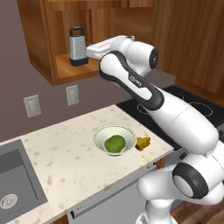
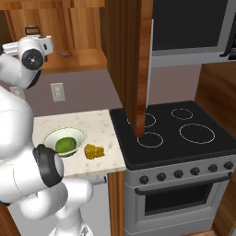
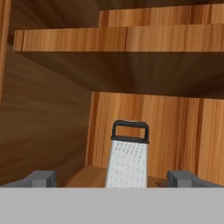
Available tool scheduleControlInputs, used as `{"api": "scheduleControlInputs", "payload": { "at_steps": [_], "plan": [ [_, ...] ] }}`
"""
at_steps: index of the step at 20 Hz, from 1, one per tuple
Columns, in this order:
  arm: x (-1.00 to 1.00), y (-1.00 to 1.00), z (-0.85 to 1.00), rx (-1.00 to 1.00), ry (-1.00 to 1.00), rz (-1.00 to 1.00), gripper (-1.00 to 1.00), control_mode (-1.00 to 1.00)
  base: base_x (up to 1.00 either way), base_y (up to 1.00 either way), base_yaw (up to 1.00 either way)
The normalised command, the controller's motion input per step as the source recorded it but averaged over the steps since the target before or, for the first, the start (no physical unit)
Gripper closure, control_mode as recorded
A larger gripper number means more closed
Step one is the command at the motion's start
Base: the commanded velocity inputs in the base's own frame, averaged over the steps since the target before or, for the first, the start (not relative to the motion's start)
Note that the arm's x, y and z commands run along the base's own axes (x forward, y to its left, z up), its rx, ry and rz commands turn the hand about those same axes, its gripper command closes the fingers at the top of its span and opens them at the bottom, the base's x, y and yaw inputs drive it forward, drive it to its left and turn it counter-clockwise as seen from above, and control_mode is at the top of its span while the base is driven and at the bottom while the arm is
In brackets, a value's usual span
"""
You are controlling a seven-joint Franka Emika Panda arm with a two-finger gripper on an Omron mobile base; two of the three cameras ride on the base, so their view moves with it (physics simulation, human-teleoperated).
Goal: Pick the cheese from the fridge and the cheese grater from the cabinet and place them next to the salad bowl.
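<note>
Reaching level into cabinet, gripper wide, facing cheese grater

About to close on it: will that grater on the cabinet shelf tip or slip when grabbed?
The cheese grater stands tall and tapered, so a nudge could tip it. Its metal faces look rigid but perhaps slippery. The open claw straddles it low, which should help.

- One grater
- One bowl
- One cheese chunk
- One green ball in the bowl
- Two wall outlets
- One stove, four burner rings, six knobs
</note>
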Motion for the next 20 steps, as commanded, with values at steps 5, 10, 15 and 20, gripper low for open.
{"api": "scheduleControlInputs", "payload": {
  "at_steps": [5, 10, 15, 20],
  "plan": [
    [0.32, 0.0, 0.0, 0.0, 0.0, 0.0, -1.0, -1.0, 0.0, 0.0, 0.0],
    [0.24, 0.02, 0.0, 0.0, 0.0, 0.0, -1.0, -1.0, 0.0, 0.0, 0.0],
    [0.23, 0.1, 0.0, 0.0, 0.0, 0.0, -1.0, -1.0, 0.0, 0.0, 0.0],
    [0.03, 0.12, 0.0, 0.0, 0.0, 0.0, -1.0, -1.0, 0.0, 0.0, 0.0]
  ]
}}
